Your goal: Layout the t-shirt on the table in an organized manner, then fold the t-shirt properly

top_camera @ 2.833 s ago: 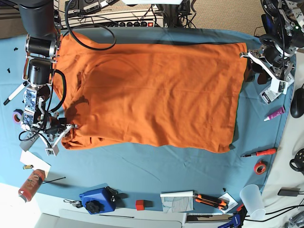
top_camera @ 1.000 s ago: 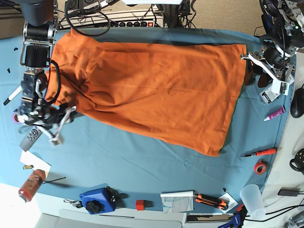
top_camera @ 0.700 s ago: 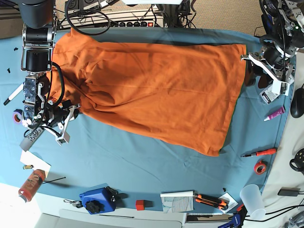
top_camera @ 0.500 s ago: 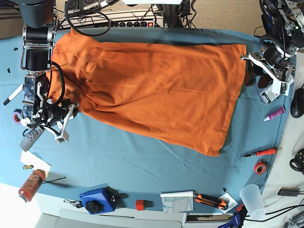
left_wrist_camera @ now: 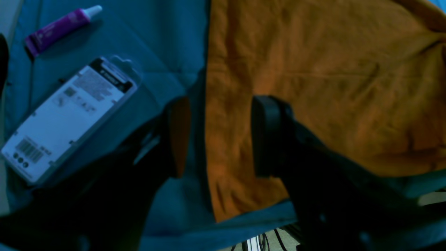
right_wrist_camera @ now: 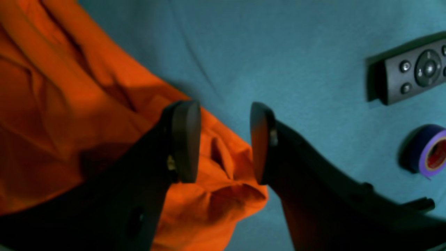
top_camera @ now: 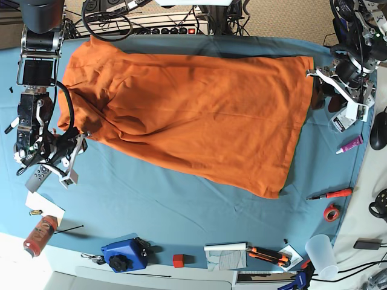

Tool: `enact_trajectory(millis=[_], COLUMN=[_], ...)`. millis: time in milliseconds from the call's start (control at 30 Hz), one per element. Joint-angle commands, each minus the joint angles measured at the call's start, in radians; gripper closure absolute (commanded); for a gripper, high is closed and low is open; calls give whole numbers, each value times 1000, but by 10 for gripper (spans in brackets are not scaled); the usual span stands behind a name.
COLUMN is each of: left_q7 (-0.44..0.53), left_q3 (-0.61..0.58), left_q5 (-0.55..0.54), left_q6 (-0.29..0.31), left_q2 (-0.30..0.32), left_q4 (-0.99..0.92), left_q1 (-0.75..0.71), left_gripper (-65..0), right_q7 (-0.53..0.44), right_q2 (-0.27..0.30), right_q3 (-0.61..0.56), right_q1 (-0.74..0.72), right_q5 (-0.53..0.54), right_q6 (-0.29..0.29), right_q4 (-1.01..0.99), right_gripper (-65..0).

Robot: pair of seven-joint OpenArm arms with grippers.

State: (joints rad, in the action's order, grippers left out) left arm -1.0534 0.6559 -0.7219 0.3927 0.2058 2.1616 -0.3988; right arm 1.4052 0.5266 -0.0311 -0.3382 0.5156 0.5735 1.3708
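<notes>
okay, i've got the t-shirt spread across the far half of the surface, one long edge running along the far edge, the near edge slanting down toward a low corner right of centre, so it's laid out but skewed, not square yet

my right claw is over the bunched corner of the shirt near the surface's left edge, jaws standing apart with a crumpled lump of orange between them; the pads sit either side of the fold but i can't see them pinching it, so i call it released and straddling the cloth. i read that as lining up for a grip on that corner, because that's the bit that's rumpled and needs pulling out flat

just beside it on the bare cloth lie a dark remote and a roll of purple tape, near enough that i'd watch them when dragging

my left claw is at the opposite end, by the surface's right edge, also spread wide: one pad over the teal cloth, the other over the orange, the shirt's edge running between them. nothing gripped there either. it looks parked across the hem so it can anchor that side while the other end is tugged

a white blister pack and a purple tube lie beside that claw, apart from the shirt

my judgement: we're in the layout stage, folding not begun
</notes>
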Motion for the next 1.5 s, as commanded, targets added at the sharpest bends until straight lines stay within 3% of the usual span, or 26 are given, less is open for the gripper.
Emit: enact_trajectory(millis=[0, 133, 267, 400, 600, 767, 800, 900, 1033, 1200, 1367, 1467], left_q7=[23, 23, 23, 23, 23, 23, 23, 23, 23, 23, 27, 42], left_q3=[4, 4, 4, 4, 4, 4, 4, 4, 4, 4, 4, 4], left_q5=[-11, -11, -11, -11, -11, -11, -11, -11, -11, -11, -11, -14], left_q6=[1, 0, 0, 1, 0, 0, 0, 0, 1, 0, 1, 1], left_q2=[10, 10, 10, 10, 10, 10, 10, 10, 10, 10, 10, 10], left_q4=[16, 16, 16, 16, 16, 16, 16, 16, 16, 16, 16, 16], left_q1=[3, 3, 3, 3, 3, 3, 3, 3, 3, 3, 3, 6], left_gripper=[-296, -296, -296, -296, -296, -296, -296, -296, -296, -296, -296, -296], right_q7=[-9, -9, -9, -9, -9, -9, -44, -176, -241, -275, -319, -406], right_q2=[19, 19, 19, 20, 19, 19, 19, 19, 14, 14, 14, 14], right_q3=[6, 6, 6, 6, 6, 9, 13, 38, 95, 163, 169, 170], right_q1=[-6, 41, 98, 164, 271, 285, 279, 245, 169, 99, 48, -2], right_q5=[16, 76, 160, 253, 273, 151, 114, 25, -78, -99, -126, -161], right_q6=[6, 31, 64, 95, 125, 125, 116, 62, -8, -25, -24, -39], right_q4=[17, 17, 18, 98, 410, 587, 604, 615, 615, 607, 452, 252], right_gripper=[-240, -227, -10, 0, 0, 0, 0, 0, 0, 0, 0, 0])
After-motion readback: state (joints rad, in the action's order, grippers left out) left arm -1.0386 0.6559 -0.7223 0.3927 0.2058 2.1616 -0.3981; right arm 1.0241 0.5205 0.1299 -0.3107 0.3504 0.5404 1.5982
